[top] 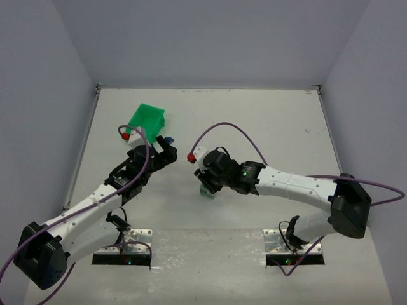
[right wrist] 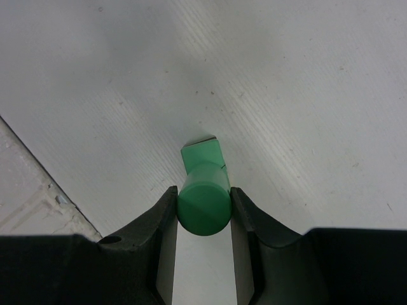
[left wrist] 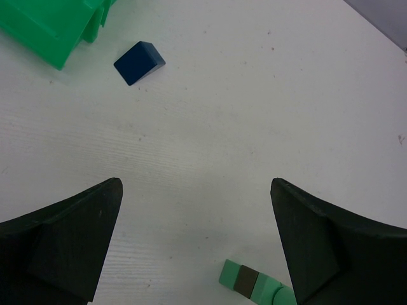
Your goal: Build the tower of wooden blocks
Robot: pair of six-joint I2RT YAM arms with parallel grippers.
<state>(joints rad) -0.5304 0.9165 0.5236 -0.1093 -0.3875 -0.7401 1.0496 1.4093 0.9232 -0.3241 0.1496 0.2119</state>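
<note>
My right gripper (right wrist: 203,194) is shut on a green cylinder (right wrist: 203,204), seen end-on between the fingers. Just beyond the cylinder and in line with it is a square green block (right wrist: 202,154) on top of a brown block and another green one. From above, this small green stack (top: 206,189) sits under the right gripper (top: 207,182) near the table's middle. My left gripper (left wrist: 194,185) is open and holds nothing. It hovers over bare table, with the dark blue roof-shaped block (left wrist: 138,62) lying ahead of it. The green stack (left wrist: 251,281) shows at the bottom edge of the left wrist view.
A bright green plastic bin (top: 147,119) stands at the back left, just beyond the blue block (top: 168,138) and the left gripper (top: 166,150). The bin's corner (left wrist: 48,28) fills the upper left of the left wrist view. Walls close in the table at back and sides.
</note>
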